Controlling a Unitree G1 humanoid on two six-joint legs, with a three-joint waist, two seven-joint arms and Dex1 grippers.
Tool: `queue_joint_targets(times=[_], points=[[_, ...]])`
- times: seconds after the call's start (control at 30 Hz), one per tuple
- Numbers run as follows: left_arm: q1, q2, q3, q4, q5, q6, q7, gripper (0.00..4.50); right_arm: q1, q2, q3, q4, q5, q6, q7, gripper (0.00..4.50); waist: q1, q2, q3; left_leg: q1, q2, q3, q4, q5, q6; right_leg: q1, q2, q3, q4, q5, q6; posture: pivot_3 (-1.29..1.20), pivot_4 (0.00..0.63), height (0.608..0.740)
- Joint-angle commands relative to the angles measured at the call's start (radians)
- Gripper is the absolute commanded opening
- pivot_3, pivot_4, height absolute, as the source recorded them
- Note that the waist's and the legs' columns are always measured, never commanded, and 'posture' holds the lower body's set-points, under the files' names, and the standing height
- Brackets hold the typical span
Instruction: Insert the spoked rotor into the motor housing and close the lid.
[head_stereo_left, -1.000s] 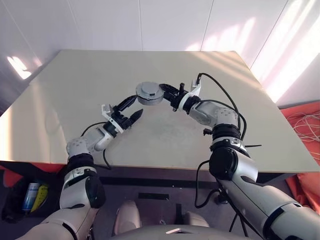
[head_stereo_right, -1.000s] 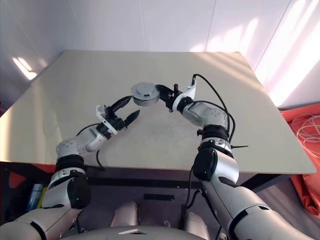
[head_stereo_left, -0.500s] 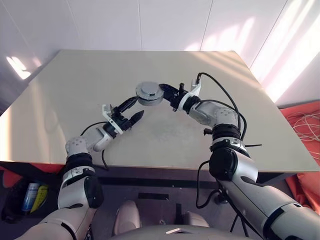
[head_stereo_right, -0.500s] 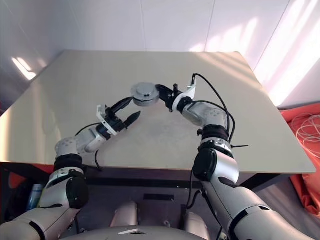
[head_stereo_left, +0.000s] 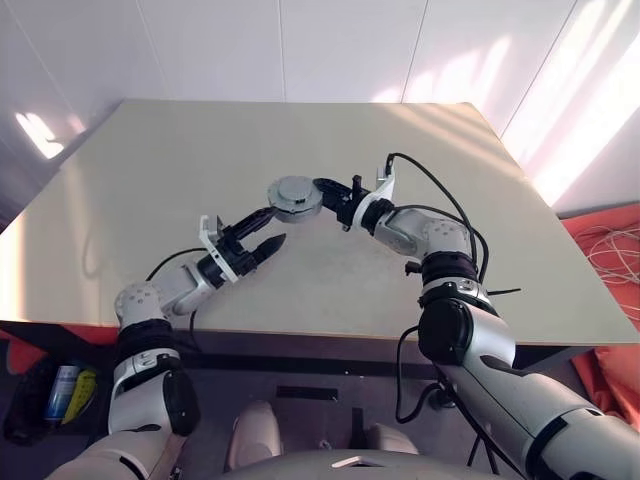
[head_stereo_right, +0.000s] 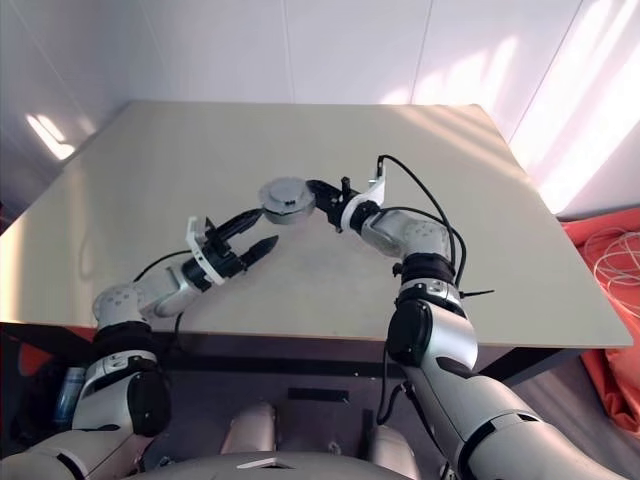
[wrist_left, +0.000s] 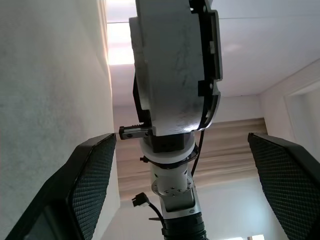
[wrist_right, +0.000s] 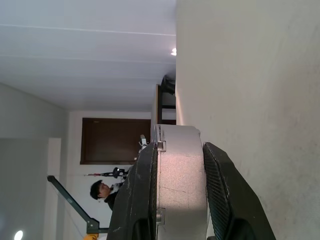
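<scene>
My right gripper (head_stereo_left: 322, 193) is shut on the side of the round silver-grey motor housing (head_stereo_left: 294, 198) and holds it a little above the table (head_stereo_left: 180, 160). The lid (head_stereo_left: 293, 188), a flat disc with a small centre hub, lies on top of the housing. In the right wrist view the housing (wrist_right: 180, 170) sits between the two black fingers (wrist_right: 142, 195). My left gripper (head_stereo_left: 266, 229) stands open just short of the housing, on its near left side, with nothing in it. The left wrist view looks at the housing (wrist_left: 175, 70) between wide-spread fingers (wrist_left: 92, 175). The spoked rotor is hidden.
The beige table's front edge (head_stereo_left: 330, 330) runs just before my arms. Orange cloth and loose cables (head_stereo_left: 610, 245) lie on the floor at the right. A person (wrist_right: 102, 192) stands far off in the room.
My left gripper has drawn back a little from the housing, still open. The right gripper keeps its hold on the housing and has hardly moved.
</scene>
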Motion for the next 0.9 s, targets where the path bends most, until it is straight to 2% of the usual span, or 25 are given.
queue_joint_targets(times=[0.03,0.3,0.9], points=[[-0.046,-0.009,0.02,-0.02,-0.039,-0.025,0.017,4.48,-0.021,-0.006,-0.004,-0.033,0.032,-0.002,0.035,1.17,-0.001,0.0,0.0,0.0,0.0,0.0,0.0,0.0,0.0,0.0,0.0,0.0,0.0,0.0,0.0,0.0,0.0,0.74],[-0.101,-0.014,0.055,0.049,-0.033,-0.129,0.041,4.48,-0.01,-0.01,0.003,-0.044,0.032,0.002,0.034,1.17,-0.001,0.0,0.0,0.0,0.0,0.0,0.0,0.0,0.0,0.0,0.0,0.0,0.0,0.0,0.0,0.0,0.0,0.74],[-0.22,-0.04,-0.021,0.248,0.104,-0.214,-0.079,4.48,-0.003,-0.002,0.014,-0.074,0.043,0.016,0.037,1.17,0.001,0.0,0.0,0.0,0.0,0.0,0.0,0.0,0.0,0.0,0.0,0.0,0.0,0.0,0.0,0.0,0.0,0.74]])
